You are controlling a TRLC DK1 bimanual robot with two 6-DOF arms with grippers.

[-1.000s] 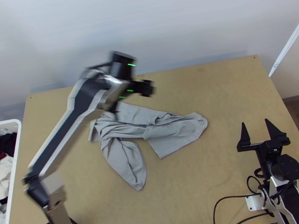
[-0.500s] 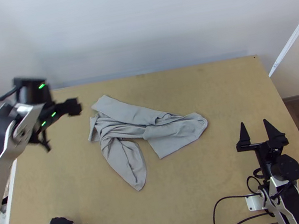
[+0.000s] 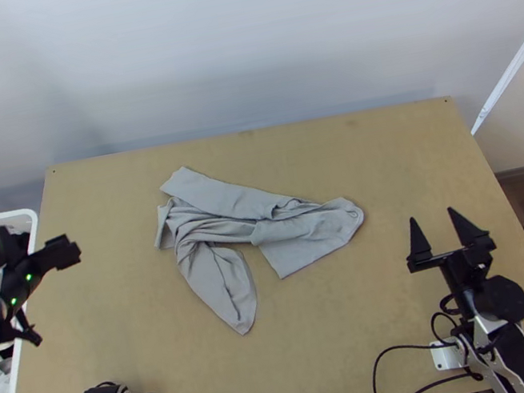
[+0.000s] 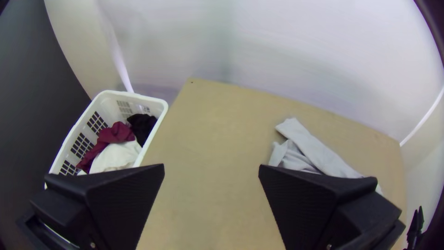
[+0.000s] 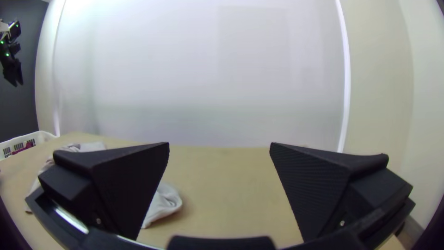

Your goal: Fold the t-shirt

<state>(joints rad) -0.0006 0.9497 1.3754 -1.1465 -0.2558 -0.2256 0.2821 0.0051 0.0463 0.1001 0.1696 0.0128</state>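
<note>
The grey t-shirt lies bunched and twisted near the middle of the table, one part pointing to the near edge and a flatter strip toward the far left. My left gripper is open above the table's left edge by the basket, apart from the cloth. In the left wrist view the left gripper has a wide gap between its fingers, with the t-shirt farther off, partly hidden by one finger. Over the table's right side, my right gripper stands open; in its wrist view the right gripper holds nothing.
A white basket with dark red, black and white clothes stands at the table's left side, partly under the left arm. Bare wood of the table lies around the cloth. Black cables run along the near edge.
My left gripper has swung from above the t-shirt's far part to the left edge, then nearer the table's front. The right gripper has shifted slightly left. The t-shirt lies as before.
</note>
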